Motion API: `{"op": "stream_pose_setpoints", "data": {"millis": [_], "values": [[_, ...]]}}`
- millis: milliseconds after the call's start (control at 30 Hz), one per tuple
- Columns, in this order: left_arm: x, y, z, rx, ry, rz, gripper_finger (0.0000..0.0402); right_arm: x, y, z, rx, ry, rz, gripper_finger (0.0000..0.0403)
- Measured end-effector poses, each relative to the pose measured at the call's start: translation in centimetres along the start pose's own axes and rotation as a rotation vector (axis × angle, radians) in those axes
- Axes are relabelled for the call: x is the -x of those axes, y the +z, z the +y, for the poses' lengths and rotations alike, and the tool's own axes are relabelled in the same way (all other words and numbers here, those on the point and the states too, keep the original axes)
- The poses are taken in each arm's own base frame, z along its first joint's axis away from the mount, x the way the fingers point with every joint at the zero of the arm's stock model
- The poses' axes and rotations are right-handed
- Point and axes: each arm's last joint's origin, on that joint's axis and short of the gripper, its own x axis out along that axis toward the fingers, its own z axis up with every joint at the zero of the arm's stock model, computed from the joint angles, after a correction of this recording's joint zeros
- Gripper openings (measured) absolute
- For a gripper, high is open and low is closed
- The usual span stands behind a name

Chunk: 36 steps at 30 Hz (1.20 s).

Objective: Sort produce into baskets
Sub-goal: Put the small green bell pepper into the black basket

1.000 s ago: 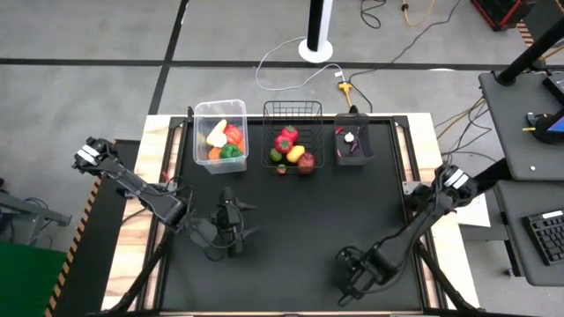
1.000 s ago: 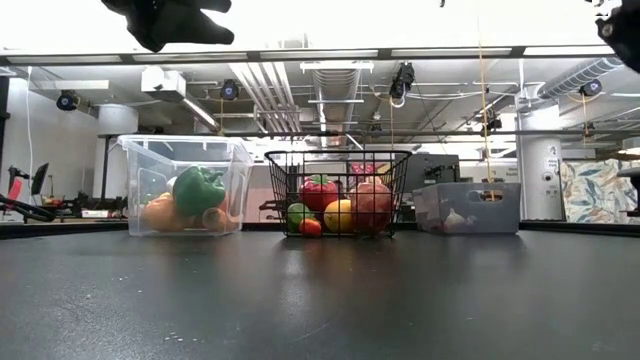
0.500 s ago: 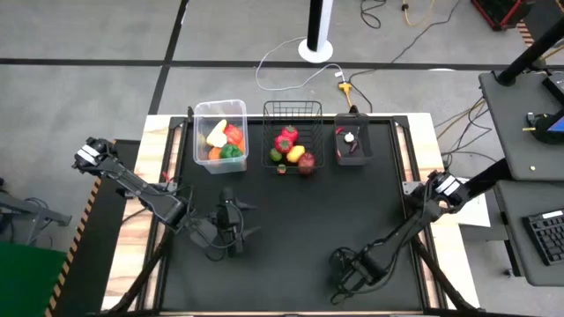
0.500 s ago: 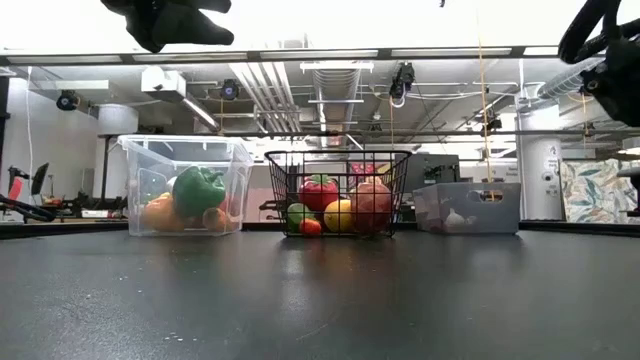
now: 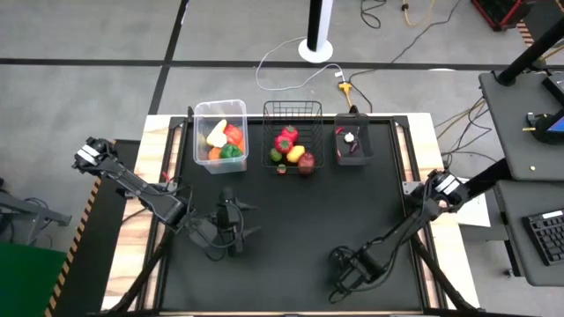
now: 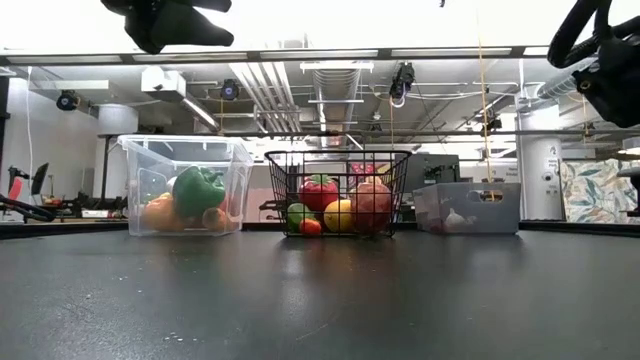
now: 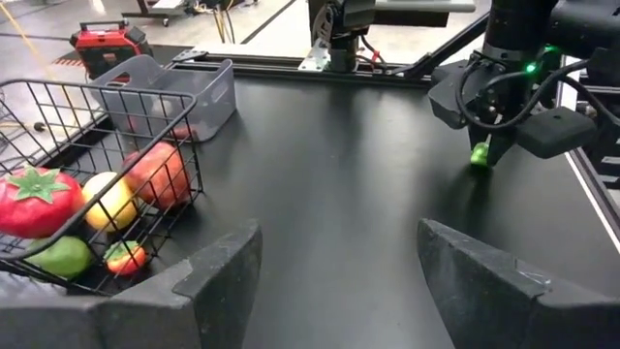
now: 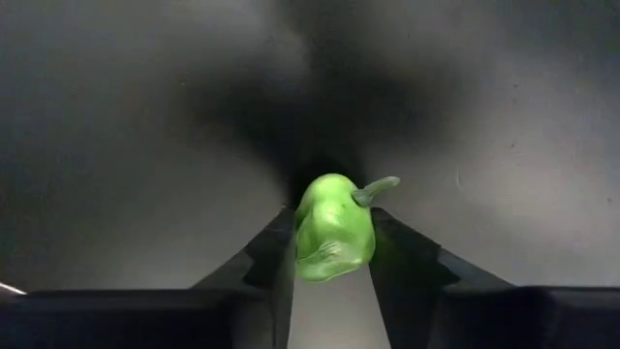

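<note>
- High view shows nearly all the produce already sorted: the clear tub (image 5: 220, 134) holds white, red, orange and green pieces, the wire basket (image 5: 293, 141) holds a red tomato-like piece, yellow, green and a dark red fruit, and the small dark bin (image 5: 352, 143) has a couple of small items, one white.
- Right wrist view shows the one piece left out: a small green pepper (image 8: 333, 229) down on the black counter (image 5: 291, 220), near the front edge and well apart from the baskets.
- The right claw (image 8: 332, 254) has its two fingers pressed against the pepper's sides, so I judge it gripped, though whether it is lifted yet is hard to tell.
- The left claw (image 7: 334, 281) hangs open and empty on the left side, facing the right arm.
- What remains, by my reading: carrying this pepper to its basket.
</note>
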Motion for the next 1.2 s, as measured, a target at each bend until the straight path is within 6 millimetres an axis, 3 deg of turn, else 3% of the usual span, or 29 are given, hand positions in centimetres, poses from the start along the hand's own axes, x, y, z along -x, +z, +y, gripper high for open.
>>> {"op": "stream_pose_setpoints", "data": {"millis": [133,333,500,700,933,1067,1200], "values": [[0.1,0.0,-0.1,0.030,-0.004,0.000,0.0256,1.0,0.7,0.2,0.042,0.031,0.003,0.0106],[0.3,-0.1,-0.3,0.093,-0.016,0.001,0.0256,5.3,3.5,0.5,0.146,0.169,-0.102,0.0110],[0.5,-0.7,-1.1,0.116,-0.039,0.016,0.0256,10.3,7.5,0.1,0.258,0.277,-0.268,0.0108],[-0.3,-2.1,-2.3,0.116,-0.046,0.051,0.0256,16.1,13.7,-1.2,0.391,0.346,-0.453,0.0108],[-0.7,-1.7,-3.1,0.103,-0.045,0.053,0.0256,21.0,21.6,-6.3,0.376,0.229,-0.577,0.0108],[-0.7,-1.4,-3.1,0.091,-0.045,0.048,0.0256,21.9,25.6,-10.8,0.287,0.133,-0.575,0.0109],[-0.7,-1.4,-3.1,0.083,-0.041,0.056,0.0256,22.0,28.4,-15.6,0.173,0.044,-0.531,0.0109]]}}
